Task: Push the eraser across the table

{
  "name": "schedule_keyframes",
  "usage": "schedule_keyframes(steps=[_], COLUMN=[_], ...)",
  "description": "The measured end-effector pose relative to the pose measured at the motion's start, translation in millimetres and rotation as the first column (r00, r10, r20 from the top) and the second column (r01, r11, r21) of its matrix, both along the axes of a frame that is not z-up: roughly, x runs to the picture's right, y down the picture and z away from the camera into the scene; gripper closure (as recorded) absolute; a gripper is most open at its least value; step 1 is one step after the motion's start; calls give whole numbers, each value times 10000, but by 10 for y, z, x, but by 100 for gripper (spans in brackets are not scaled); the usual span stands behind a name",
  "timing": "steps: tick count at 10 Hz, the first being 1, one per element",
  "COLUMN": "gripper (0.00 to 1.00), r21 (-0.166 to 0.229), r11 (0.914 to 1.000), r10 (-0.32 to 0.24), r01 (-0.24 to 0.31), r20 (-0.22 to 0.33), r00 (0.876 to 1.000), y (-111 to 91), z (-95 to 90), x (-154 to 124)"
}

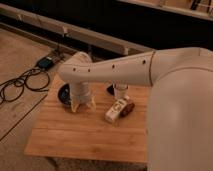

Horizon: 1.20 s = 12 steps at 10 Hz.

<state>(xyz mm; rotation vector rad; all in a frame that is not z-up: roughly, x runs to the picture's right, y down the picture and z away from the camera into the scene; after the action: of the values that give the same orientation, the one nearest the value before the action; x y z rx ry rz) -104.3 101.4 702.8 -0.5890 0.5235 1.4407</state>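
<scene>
My gripper (83, 104) points down at the left part of the light wooden table (75, 135), just right of a dark round bowl (64, 95). A small dark shape (110, 89) shows under my forearm, left of a white cup (120, 92), at the table's far edge. It may be the eraser, but the cup hides part of it. The gripper stands well to the left of it and touches none of the objects that I can see.
A white rectangular carton (116, 110) lies in the middle of the table with a brown object (128, 107) against its right side. My large white arm (165, 80) covers the table's right side. Black cables (22, 82) lie on the floor at the left.
</scene>
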Motion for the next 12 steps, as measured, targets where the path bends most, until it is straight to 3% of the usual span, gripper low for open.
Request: schedule_keyframes(steps=[9, 12], gripper=[35, 35], r21=[-77, -345], r11=[10000, 9984], r10=[-59, -425], r01=[59, 448], r20=[103, 663], r00=[9999, 9969], y=[-6, -147], z=[41, 376], x=[18, 232])
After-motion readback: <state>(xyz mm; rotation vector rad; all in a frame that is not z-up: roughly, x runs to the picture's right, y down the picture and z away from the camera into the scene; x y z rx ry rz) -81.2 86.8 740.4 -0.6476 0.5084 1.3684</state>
